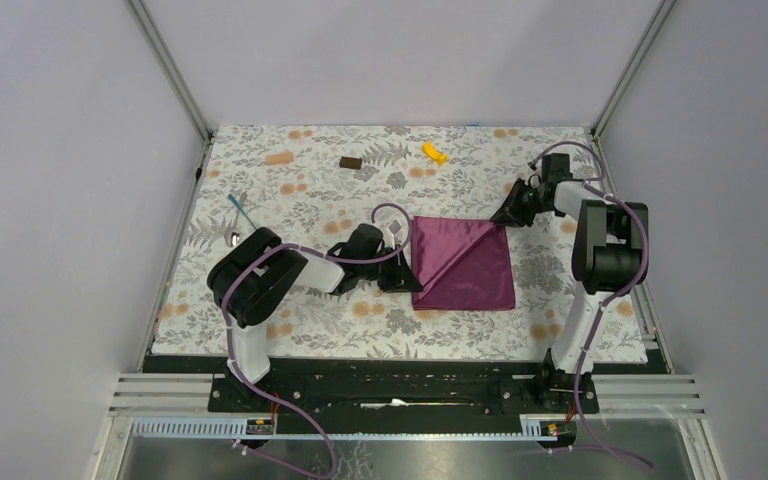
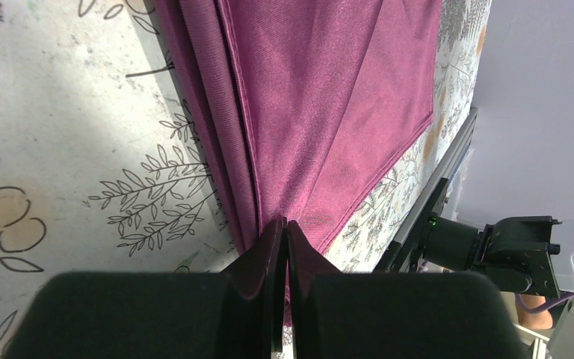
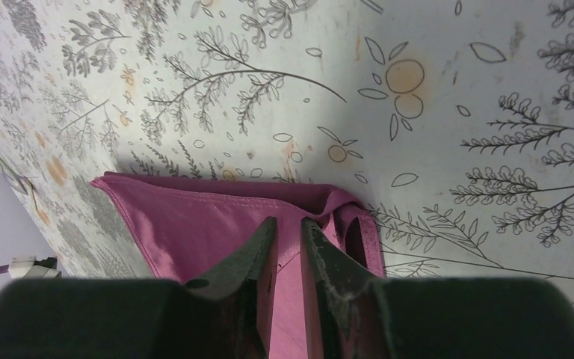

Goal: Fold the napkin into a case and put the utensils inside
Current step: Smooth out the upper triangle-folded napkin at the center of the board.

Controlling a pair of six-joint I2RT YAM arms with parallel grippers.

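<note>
Plum napkin [image 1: 463, 263] lies flat at centre of the floral table covering [image 1: 290, 330], with a diagonal crease running from its upper right corner down to the lower left. In the left wrist view the napkin [image 2: 321, 97] shows several stacked layers along its edge.

Left gripper [image 1: 400, 268] sits at the napkin's left edge. Close up, the left gripper [image 2: 285, 226] has its jaws almost together, with the cloth edge pinched between them.

Right gripper [image 1: 509, 212] is at the napkin's upper right corner. From its wrist, the right gripper [image 3: 289, 226] shows a narrow gap with a cloth fold [image 3: 209, 217] below it.

Utensils [image 1: 240, 209] lie at left of frame, well apart from the napkin: a bluish handle with a silver head just below it, too small to tell fork from spoon.

Brown block [image 1: 350, 162] and yellow piece [image 1: 434, 152] lie near the top edge of the covering.
</note>
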